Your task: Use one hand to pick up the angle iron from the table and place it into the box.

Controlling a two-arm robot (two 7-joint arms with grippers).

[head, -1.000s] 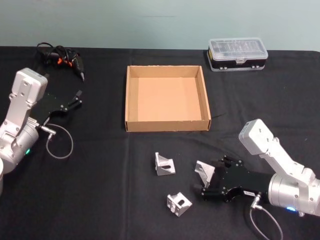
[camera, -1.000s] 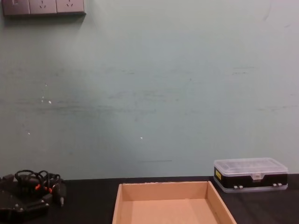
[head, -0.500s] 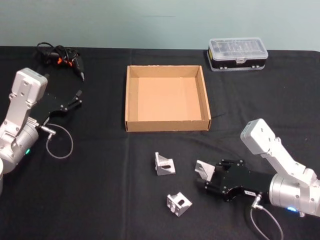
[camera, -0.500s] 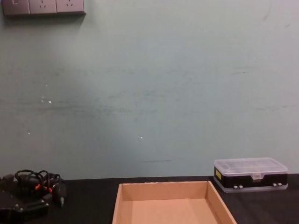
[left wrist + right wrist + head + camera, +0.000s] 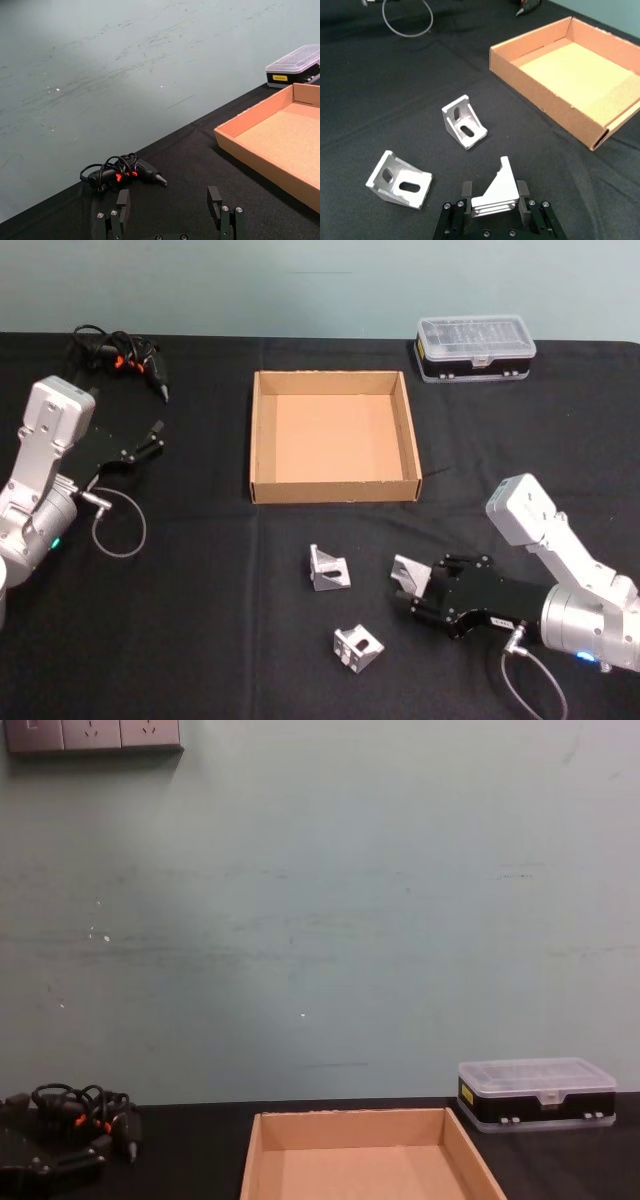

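Observation:
Three silver angle irons are on the black table [image 5: 200, 640]. One angle iron [image 5: 410, 573] [image 5: 498, 189] sits between the fingers of my right gripper [image 5: 413, 588] [image 5: 494, 198], which is shut on it at the table's front right, low over the surface. A second angle iron [image 5: 328, 568] [image 5: 464, 123] and a third [image 5: 358, 648] [image 5: 400, 178] lie loose to its left. The tan cardboard box [image 5: 253, 440] [image 5: 540, 107] [image 5: 350, 1119] stands behind them, nothing inside. My left gripper [image 5: 152, 440] [image 5: 169, 206] is parked open at the far left.
A clear-lidded plastic case [image 5: 475, 348] [image 5: 535, 1092] [image 5: 295, 65] stands at the back right. A black tool with coiled cable [image 5: 120, 352] [image 5: 70, 1115] [image 5: 122, 170] lies at the back left. A cable loop [image 5: 118, 525] hangs by the left arm.
My right gripper's fingers have closed from wide open onto the angle iron. The left arm has not moved.

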